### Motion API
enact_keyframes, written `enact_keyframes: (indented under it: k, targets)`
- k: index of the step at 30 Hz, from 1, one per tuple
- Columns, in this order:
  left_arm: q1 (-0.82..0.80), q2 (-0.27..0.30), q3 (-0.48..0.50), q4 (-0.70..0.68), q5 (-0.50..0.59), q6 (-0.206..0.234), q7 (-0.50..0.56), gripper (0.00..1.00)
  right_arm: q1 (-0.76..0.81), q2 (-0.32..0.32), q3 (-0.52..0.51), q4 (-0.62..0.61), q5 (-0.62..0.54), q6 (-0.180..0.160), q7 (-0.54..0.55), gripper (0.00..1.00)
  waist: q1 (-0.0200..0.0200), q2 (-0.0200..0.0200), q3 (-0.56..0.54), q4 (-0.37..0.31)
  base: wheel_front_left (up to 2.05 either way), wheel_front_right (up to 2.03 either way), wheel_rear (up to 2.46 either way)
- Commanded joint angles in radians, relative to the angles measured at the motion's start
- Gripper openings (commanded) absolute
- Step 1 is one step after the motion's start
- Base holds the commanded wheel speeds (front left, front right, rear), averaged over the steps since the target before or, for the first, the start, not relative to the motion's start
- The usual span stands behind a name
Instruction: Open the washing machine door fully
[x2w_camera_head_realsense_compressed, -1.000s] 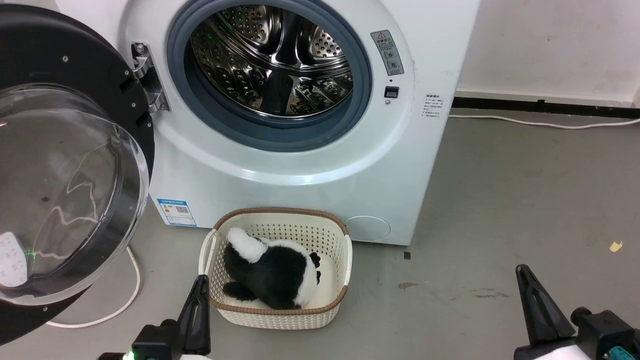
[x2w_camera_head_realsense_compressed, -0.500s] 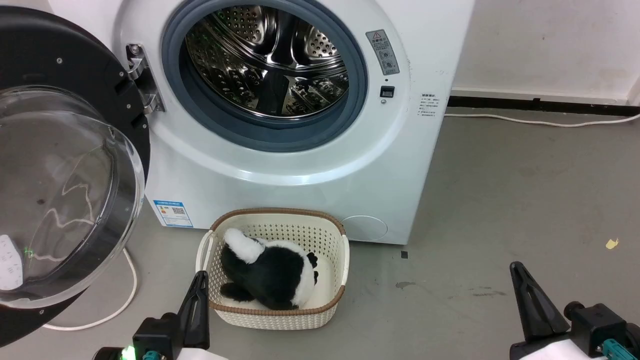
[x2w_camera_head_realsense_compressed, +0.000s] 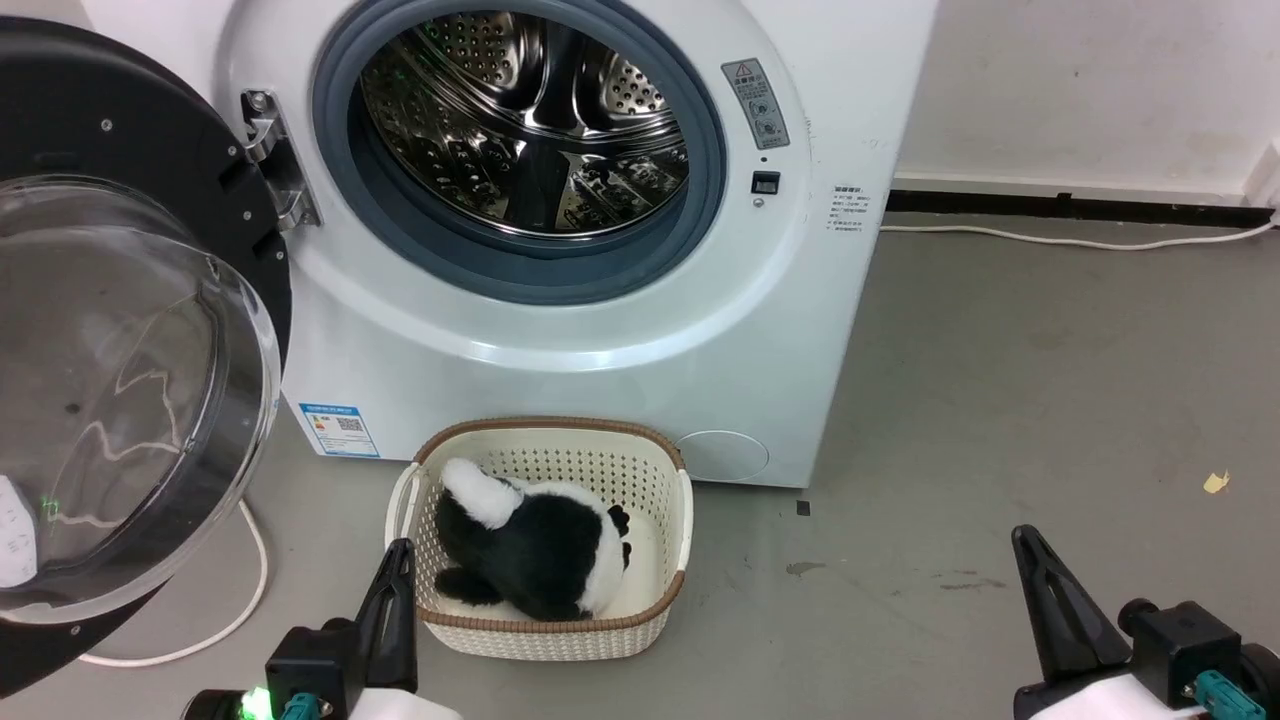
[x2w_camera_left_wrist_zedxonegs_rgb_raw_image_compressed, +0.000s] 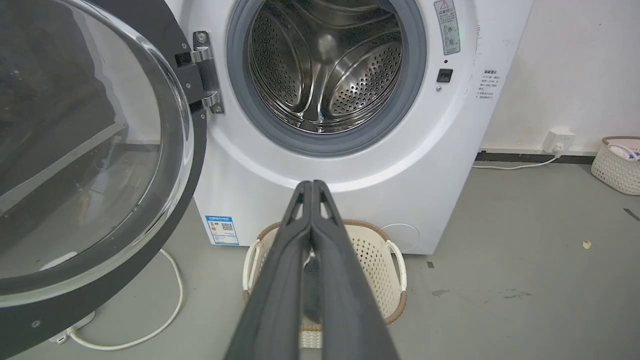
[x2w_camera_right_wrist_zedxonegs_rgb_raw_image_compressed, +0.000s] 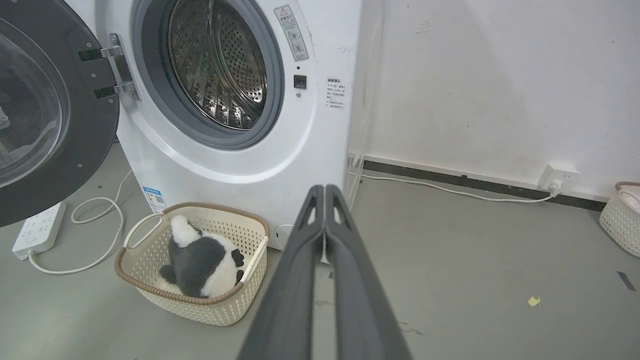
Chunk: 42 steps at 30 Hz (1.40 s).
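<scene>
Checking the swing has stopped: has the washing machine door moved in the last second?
No. The washing machine door sits unchanged against its hinge and the blue label; everything slid left together, so the camera moved.

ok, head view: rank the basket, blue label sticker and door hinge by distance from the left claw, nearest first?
1. Basket, on the floor right beside the left claw, to its right.
2. Blue label sticker, low on the washing machine front, beyond the claw.
3. Door hinge, high up at the drum opening's left edge.
</scene>
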Motion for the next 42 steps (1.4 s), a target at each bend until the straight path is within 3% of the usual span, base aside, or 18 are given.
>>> enact_keyframes:
  k: [1, 42]
  targets:
    - [-0.02, -0.001, 0.005, -0.006, 0.007, -0.009, 0.008, 0.0, -0.02, 0.001, 0.004, -0.005, -0.004, -0.001, 0.007, 0.0, 0.0, 0.0, 0.0, -0.001, 0.0, 0.0, 0.0]
    - [-0.053, -0.021, 0.051, -0.014, 0.056, -0.042, 0.09, 0.0, -0.051, 0.002, 0.032, -0.011, -0.012, -0.001, 0.089, 0.0, 0.0, 0.0, 0.001, -0.029, 0.0, 0.0, 0.0]
